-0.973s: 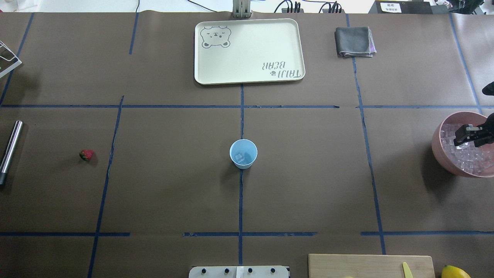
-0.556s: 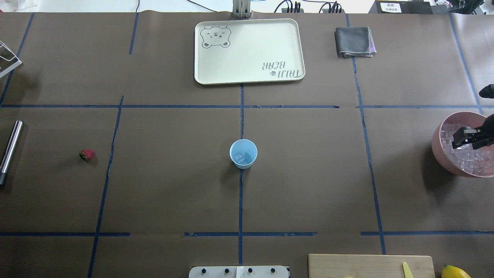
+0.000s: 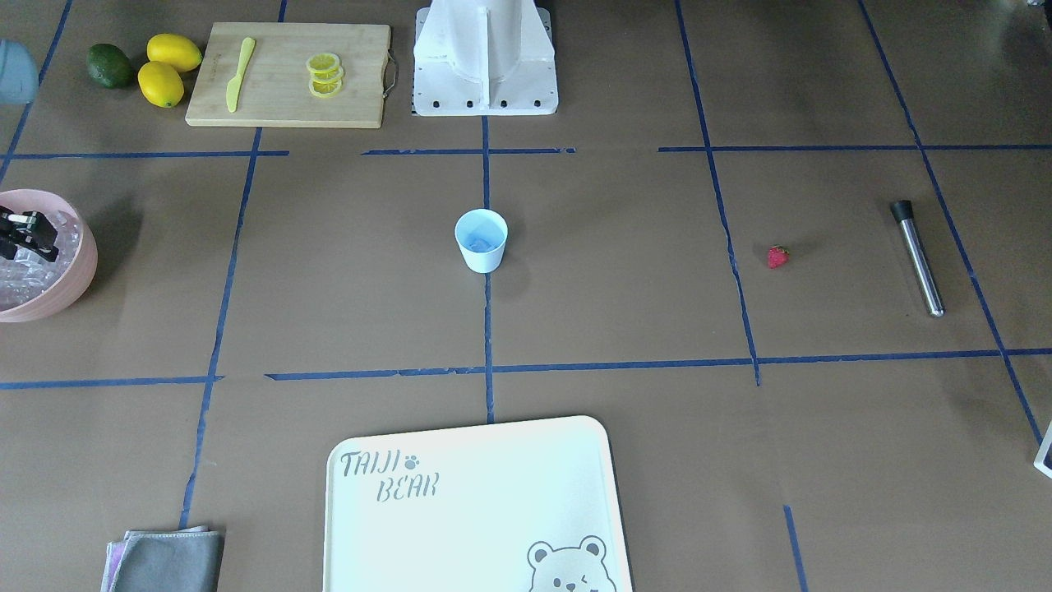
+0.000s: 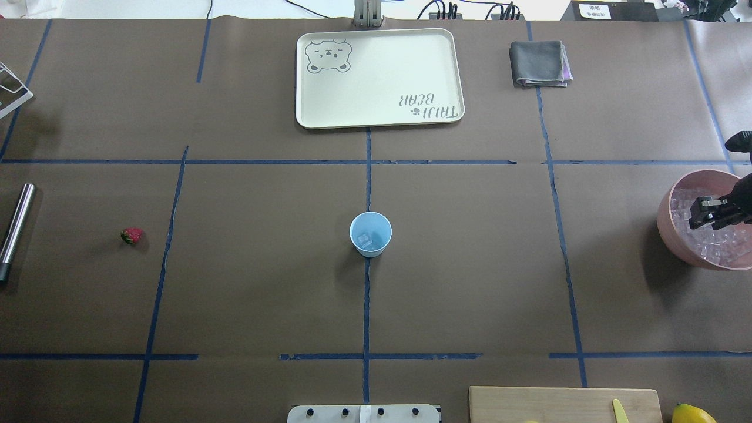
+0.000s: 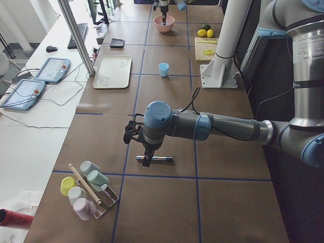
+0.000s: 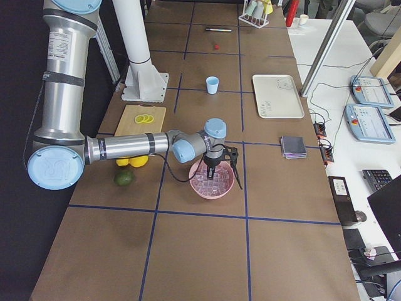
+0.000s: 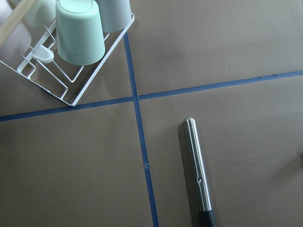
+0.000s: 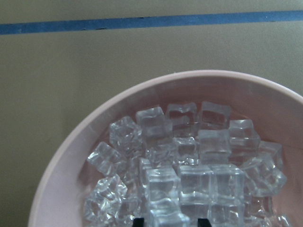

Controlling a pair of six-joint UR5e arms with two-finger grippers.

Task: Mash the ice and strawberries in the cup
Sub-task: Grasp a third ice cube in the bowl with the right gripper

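Now right gripper (image 4: 699, 213) low inside pink bowl (image 4: 665, 228), fingers (image 8: 138, 222) apart, straddling ice (image 8: 189, 184) cube, none held. Blue cup (image 4: 371, 234) with ice well apart toward table (image 4: 470, 264) middle; strawberry (image 4: 131, 235) beyond, nearer left gripper (image 5: 146, 161), which is open, above steel muddler (image 7: 197, 165).

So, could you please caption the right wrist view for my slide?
Open right gripper above clear ice cubes in the pink bowl.

Brown table (image 4: 264, 282), blue tape grid. At centre, cup (image 4: 371, 234); strawberry (image 4: 131, 235) and steel rod (image 4: 16, 225) toward robot's left; pink bowl (image 4: 670, 226) far right; tray (image 4: 376, 76), grey cloth (image 4: 539, 63) on far side; cutting board (image 3: 288, 82) near base.
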